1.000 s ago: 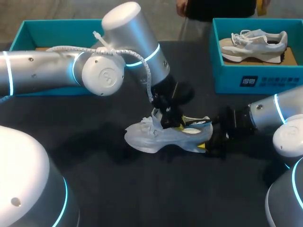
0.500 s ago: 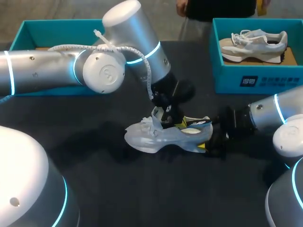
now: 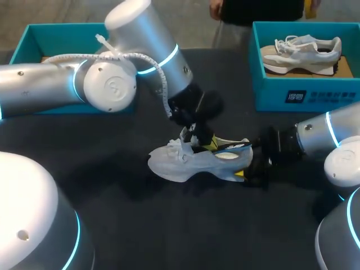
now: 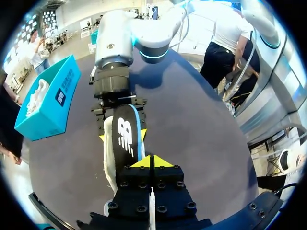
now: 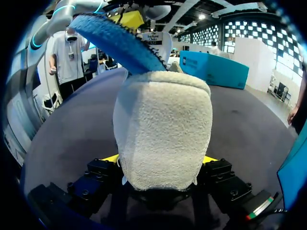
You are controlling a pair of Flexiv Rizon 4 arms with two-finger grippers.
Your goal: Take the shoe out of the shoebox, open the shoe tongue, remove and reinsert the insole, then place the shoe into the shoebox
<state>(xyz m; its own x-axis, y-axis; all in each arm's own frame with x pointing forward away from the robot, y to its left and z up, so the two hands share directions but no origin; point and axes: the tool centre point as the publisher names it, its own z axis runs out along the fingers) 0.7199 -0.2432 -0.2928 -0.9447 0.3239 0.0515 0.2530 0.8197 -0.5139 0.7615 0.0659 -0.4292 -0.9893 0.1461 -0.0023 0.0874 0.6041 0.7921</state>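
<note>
Shoe (image 3: pixel 185 163) sits upright mid-worktop (image 3: pixel 169 225), outside both boxes. Right end effector (image 3: pixel 244 172) is clamped on its heel. Left end effector (image 4: pixel 152 162) is pinched closed beside the insole (image 3: pixel 233 147), which is tilted up out of the shoe opening. Left shoebox (image 3: pixel 34 36) is partly blocked by the left arm. Right shoebox (image 3: pixel 292 93) holds a second shoe (image 3: pixel 304 49).

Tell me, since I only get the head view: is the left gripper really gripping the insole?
Observer: No. The left wrist view shows the left gripper shut beside the insole.
Operator: Does the right gripper hold the shoe?
Observer: Yes. In its wrist view both fingers touch the heel from opposite sides.
Operator: Is the insole free?
Observer: No. That view shows it slanting up out of the shoe, lower end hidden behind the heel.
</note>
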